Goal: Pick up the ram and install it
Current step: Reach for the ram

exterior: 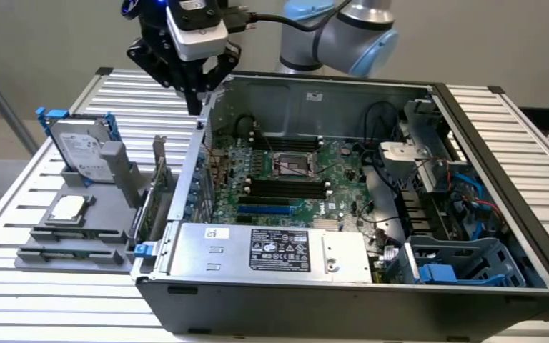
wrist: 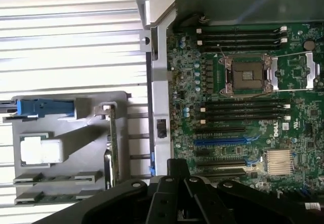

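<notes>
A black end effector (exterior: 195,96) on a pale blue and grey robot arm hangs over the rear corner of an open computer case (exterior: 303,107). Its fingers are pressed together and carry nothing. The ram (exterior: 152,200), a thin dark-green board, stands on edge in a matte grey plastic holder (exterior: 74,250) just outside the case wall, on the exterior view's left, well below the end effector.

The same holder carries a silver hard drive (exterior: 79,146) with blue brackets, propped upright, and a square silver processor chip (exterior: 69,207) lying flat.

The case is dark sheet metal, lying on its side with the green motherboard (exterior: 342,161) facing up. Rows of long black memory slots (exterior: 284,189) sit beside an open metal processor socket (exterior: 292,166). A boxy bare-metal power supply (exterior: 265,250) with a black label fills the near edge.

Everything rests on a bench (exterior: 503,128) of ribbed aluminium slats, before a plain pale wall.
</notes>
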### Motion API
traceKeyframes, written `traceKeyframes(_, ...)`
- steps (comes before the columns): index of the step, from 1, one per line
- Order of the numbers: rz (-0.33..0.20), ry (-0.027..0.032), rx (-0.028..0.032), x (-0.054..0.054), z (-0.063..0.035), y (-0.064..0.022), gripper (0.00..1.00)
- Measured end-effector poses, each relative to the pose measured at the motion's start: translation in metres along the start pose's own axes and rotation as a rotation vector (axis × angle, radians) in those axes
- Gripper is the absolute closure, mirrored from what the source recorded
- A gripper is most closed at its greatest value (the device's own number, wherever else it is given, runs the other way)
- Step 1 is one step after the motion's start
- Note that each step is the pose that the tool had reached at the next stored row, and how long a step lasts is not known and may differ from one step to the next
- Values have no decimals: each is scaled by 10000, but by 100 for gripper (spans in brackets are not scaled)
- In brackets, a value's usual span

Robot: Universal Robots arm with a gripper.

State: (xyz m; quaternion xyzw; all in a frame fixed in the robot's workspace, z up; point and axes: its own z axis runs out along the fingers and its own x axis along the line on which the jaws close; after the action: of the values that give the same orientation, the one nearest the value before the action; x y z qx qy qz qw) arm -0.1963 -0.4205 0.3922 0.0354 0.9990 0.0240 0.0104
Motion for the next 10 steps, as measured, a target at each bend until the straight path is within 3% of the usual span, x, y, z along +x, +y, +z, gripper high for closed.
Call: traceKeyframes(10, 0, 1, 2, 447, 40, -105, 89)
